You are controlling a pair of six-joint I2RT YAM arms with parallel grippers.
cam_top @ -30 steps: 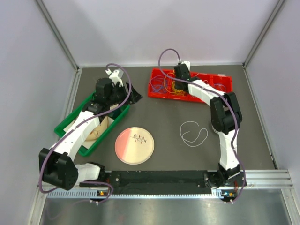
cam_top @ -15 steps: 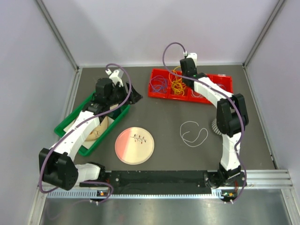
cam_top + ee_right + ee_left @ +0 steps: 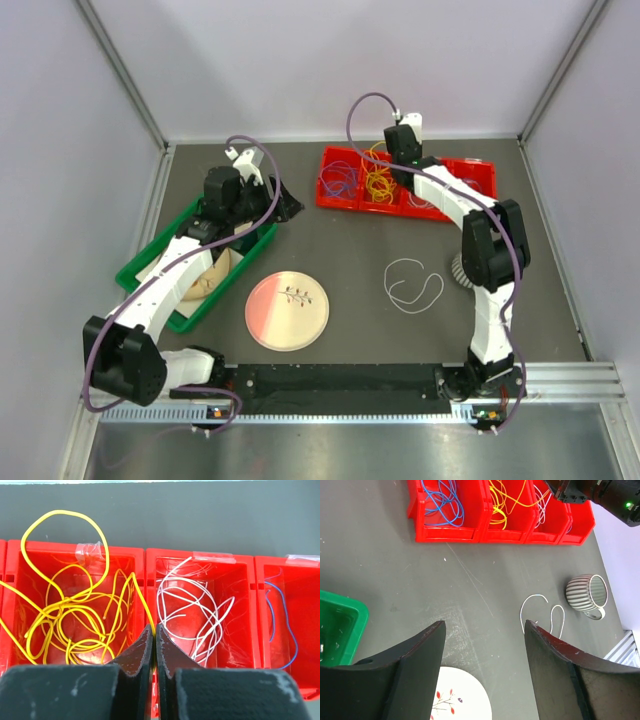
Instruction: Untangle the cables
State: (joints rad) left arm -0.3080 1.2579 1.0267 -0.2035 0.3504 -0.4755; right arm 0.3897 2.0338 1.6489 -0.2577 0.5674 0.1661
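The red tray point(image 3: 472, 176) holds yellow cables point(image 3: 378, 183) and blue-purple cables point(image 3: 338, 180). The right gripper point(image 3: 398, 155) hangs over its far edge. A white cable point(image 3: 413, 282) lies on its near side, well apart.

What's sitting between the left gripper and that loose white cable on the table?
Nothing visible: only bare table separates the open left gripper from the white cable. The striped cup stands past the cable.

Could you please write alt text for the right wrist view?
The right gripper, shut, appears to pinch a strand of tangled yellow cables in the left bin of a red tray; white cables fill the middle bin, a blue cable the right.
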